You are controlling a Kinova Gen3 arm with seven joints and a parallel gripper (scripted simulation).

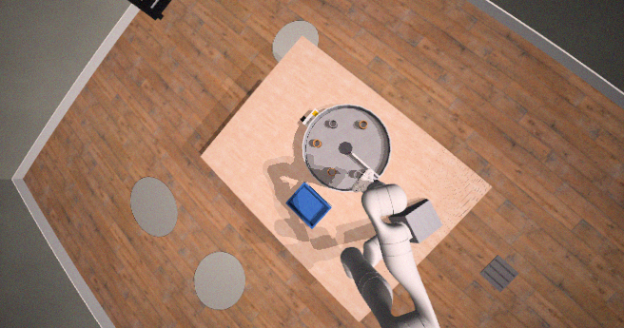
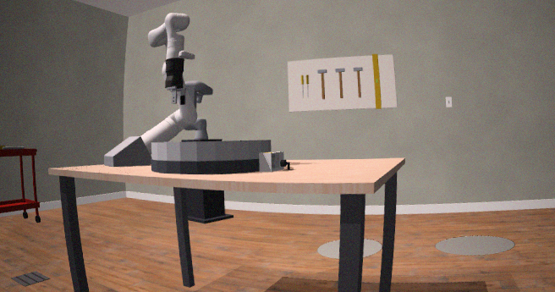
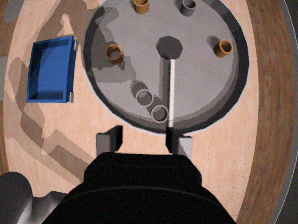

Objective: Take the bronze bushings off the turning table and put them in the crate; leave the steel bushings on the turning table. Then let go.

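The gripper [image 1: 363,181] [image 2: 178,99] [image 3: 144,135] stands open with nothing in it, above the near rim of the turning table [image 1: 368,149] [image 2: 211,151] [image 3: 200,75]. Beyond it, the crate [image 1: 299,215] [image 3: 47,102] sits near the tabletop's lower-left edge in the top view, with no bushing visible inside. All three visible bronze bushings are still to be moved: one on the crate side [image 1: 331,174] [image 3: 114,60], then two farther round, towards the tabletop's top corner. Three steel ones rightly remain there too.
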